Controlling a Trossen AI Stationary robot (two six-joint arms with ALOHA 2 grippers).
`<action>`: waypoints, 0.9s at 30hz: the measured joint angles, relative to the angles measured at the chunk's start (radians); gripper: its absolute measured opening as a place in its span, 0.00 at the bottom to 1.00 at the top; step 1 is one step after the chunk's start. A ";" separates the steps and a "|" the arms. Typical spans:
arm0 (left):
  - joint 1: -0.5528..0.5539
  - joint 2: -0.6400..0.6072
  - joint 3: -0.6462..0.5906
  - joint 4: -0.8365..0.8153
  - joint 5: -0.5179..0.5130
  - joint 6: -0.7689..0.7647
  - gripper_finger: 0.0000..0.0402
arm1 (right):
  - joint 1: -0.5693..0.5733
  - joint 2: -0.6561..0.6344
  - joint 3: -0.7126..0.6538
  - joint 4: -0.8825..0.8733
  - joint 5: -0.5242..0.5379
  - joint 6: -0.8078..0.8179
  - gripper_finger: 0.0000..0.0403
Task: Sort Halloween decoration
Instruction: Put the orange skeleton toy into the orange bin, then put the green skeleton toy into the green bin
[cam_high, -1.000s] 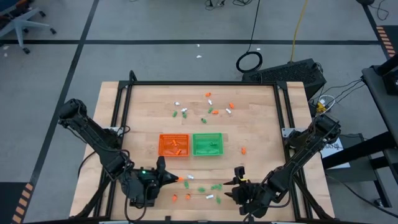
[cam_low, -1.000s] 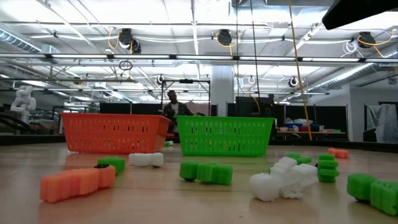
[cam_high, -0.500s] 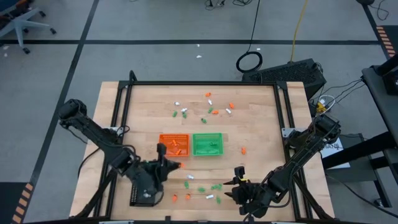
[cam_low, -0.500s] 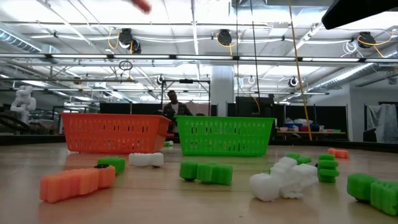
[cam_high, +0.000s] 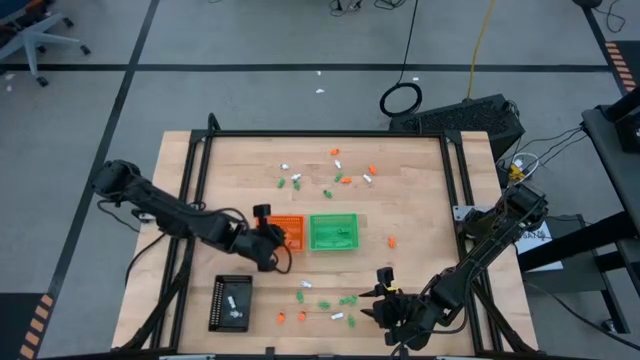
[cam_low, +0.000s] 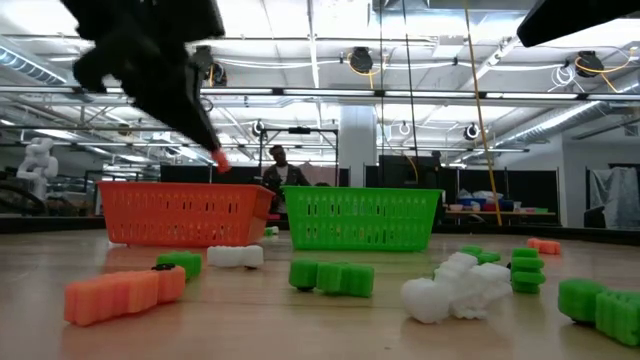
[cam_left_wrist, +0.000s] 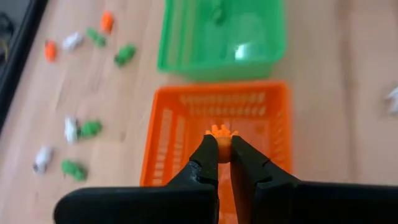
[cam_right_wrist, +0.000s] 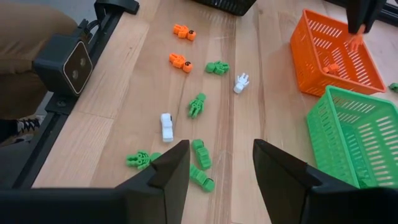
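Observation:
My left gripper (cam_high: 277, 238) hangs over the orange tray (cam_high: 283, 224), shut on a small orange trinket (cam_left_wrist: 221, 130); the low view shows that trinket (cam_low: 221, 160) above the tray's rim (cam_low: 185, 188). The green tray (cam_high: 333, 231) stands beside the orange one on its right. Orange, green and white trinkets lie loose on the wood in a far group (cam_high: 335, 176) and a near group (cam_high: 325, 303). My right gripper (cam_right_wrist: 221, 167) waits open above the near group, close to the table's near edge, with nothing between its fingers. My left gripper pinches the orange trinket's lower part (cam_left_wrist: 221, 135) between its two fingertips; the trinket's top sticks out past them. The fingers slant down from the table's left and near side. The trinket is lifted clear, above the inside of the orange tray.
A black rectangular tray (cam_high: 231, 302) with a few white pieces lies near the front left. A black metal frame (cam_high: 325, 134) borders the table. The orange tray holds some orange pieces (cam_right_wrist: 331, 67). Bare wood lies between the trays and the far group.
My left gripper has swung from beside the black tray toward the far edge, over the orange tray, rolling its wrist and coming down toward the tray. It has stayed shut on the orange trinket and carried it along.

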 joint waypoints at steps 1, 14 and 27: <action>0.009 0.000 -0.012 0.004 0.000 -0.015 0.03 | 0.000 0.000 0.000 0.000 0.000 -0.001 0.40; 0.039 0.000 -0.099 0.044 0.009 -0.213 0.15 | -0.010 0.000 0.000 0.000 0.027 -0.003 0.40; -0.005 -0.001 -0.063 0.230 -0.084 -0.176 0.39 | -0.089 -0.001 0.001 0.007 0.290 -0.077 0.40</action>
